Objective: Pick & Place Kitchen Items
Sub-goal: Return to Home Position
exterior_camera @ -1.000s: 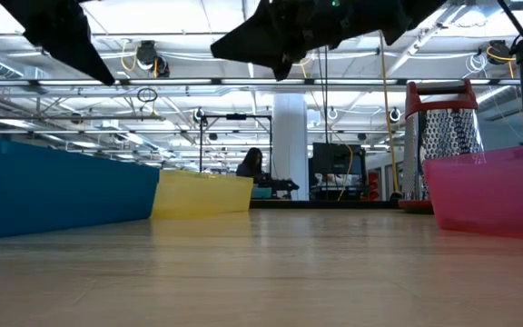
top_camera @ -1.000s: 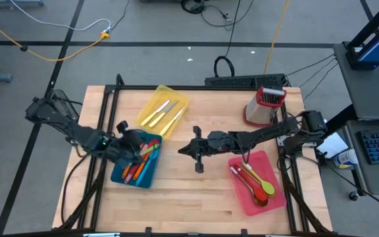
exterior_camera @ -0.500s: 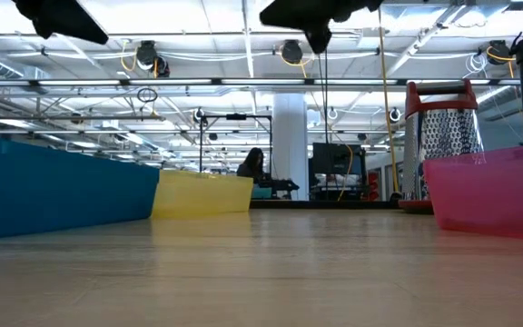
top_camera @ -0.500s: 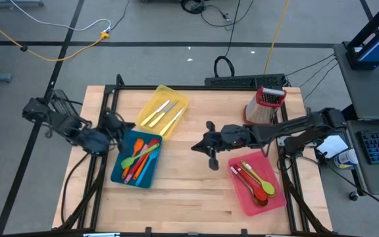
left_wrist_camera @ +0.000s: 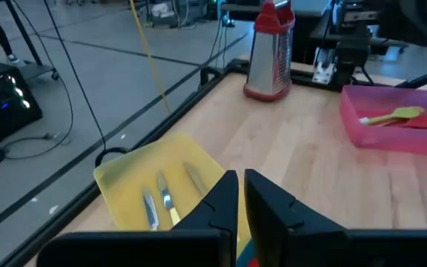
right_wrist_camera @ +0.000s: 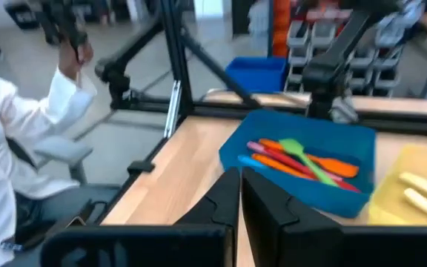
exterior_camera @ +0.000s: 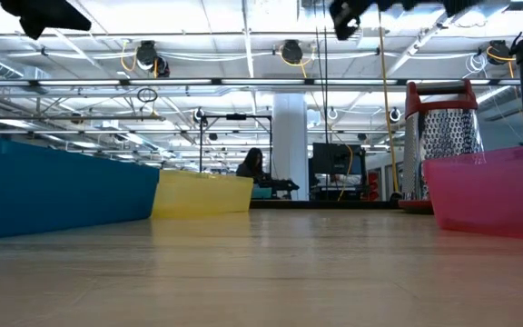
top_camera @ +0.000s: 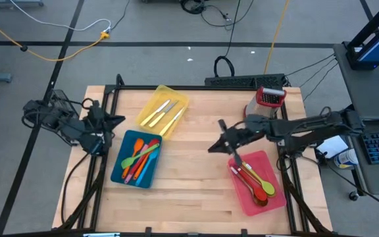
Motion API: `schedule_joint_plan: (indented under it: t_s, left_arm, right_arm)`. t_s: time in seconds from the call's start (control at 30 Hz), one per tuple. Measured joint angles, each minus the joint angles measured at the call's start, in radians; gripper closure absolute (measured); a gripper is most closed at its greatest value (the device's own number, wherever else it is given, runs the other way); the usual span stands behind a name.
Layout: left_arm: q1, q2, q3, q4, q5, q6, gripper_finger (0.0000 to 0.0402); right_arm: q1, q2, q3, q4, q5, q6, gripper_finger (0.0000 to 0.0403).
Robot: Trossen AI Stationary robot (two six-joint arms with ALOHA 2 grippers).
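High view first: noted 1 wooden table (top_camera: 189, 191) under 2 dark arms. Counted 3 flat trays on it: blue tray (top_camera: 143, 182) toward the left edge, yellow tray (top_camera: 162, 89) just beyond it near the far edge, pink tray (top_camera: 249, 208) at the near right. Placed a red-topped metal grater (top_camera: 265, 106) upright at the far right, well apart from the blue tray.

Found the right gripper (top_camera: 213, 147) over the table's middle, between the blue and pink trays, nearer the pink one. Read its fingers (right_wrist_camera: 224, 200) in the right wrist view as drawn to a narrow slit, gripping nothing. Found the left gripper (top_camera: 114, 121) at the table's left edge, beside the blue tray's far corner. Read its fingers (left_wrist_camera: 221, 208) in the left wrist view the same way: narrow slit, nothing between.

Located the kitchen items (top_camera: 139, 161) inside the trays, none on bare wood. Saw a green spatula (top_camera: 143, 154) lying across orange, red, pink and blue pieces in the blue tray. Made out 3 pale slim pieces (top_camera: 166, 112) in the yellow tray. Picked out a yellow-green spoon (top_camera: 263, 182) beside red and orange pieces in the pink tray.
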Motion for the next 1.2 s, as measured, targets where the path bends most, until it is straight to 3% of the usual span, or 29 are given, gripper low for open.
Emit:
schedule_joint_plan:
  t_s: [0.17,0.27,0.33,0.43,0.53,0.73,0.93,1.2]
  left_arm:
    - [0.000,-0.056,-0.095,0.049,0.005,0.015,0.0371]
    - [0.000,-0.085,-0.175,0.192,0.033,0.139,0.0371]
    - [0.000,-0.105,-0.222,0.315,0.114,0.281,0.0371]
    - [0.002,-0.144,-0.261,0.471,0.325,0.482,0.0371]
    - [0.008,-0.180,-0.267,0.513,0.467,0.602,0.0371]
    - [0.046,-0.279,-0.269,0.465,0.473,0.627,0.0371]
    - [0.082,-0.337,-0.311,0.476,0.548,0.672,0.0371]
    - [0.155,-0.343,-0.413,0.542,0.550,0.682,0.0371]
  right_arm:
    - [-0.059,-0.156,-0.212,0.194,-0.001,0.033,0.0394]
    - [-0.097,-0.245,-0.315,0.256,-0.001,0.063,0.0394]
    - [-0.119,-0.300,-0.370,0.262,-0.001,0.097,0.0394]
    - [-0.140,-0.363,-0.434,0.261,-0.004,0.123,0.0395]
    - [-0.146,-0.413,-0.477,0.263,-0.007,0.123,0.0394]
    - [-0.147,-0.498,-0.551,0.315,-0.008,0.078,0.0394]
    - [-0.156,-0.571,-0.611,0.354,-0.004,0.065,0.0396]
    - [-0.276,-0.656,-0.666,0.357,-0.052,0.077,0.0396]
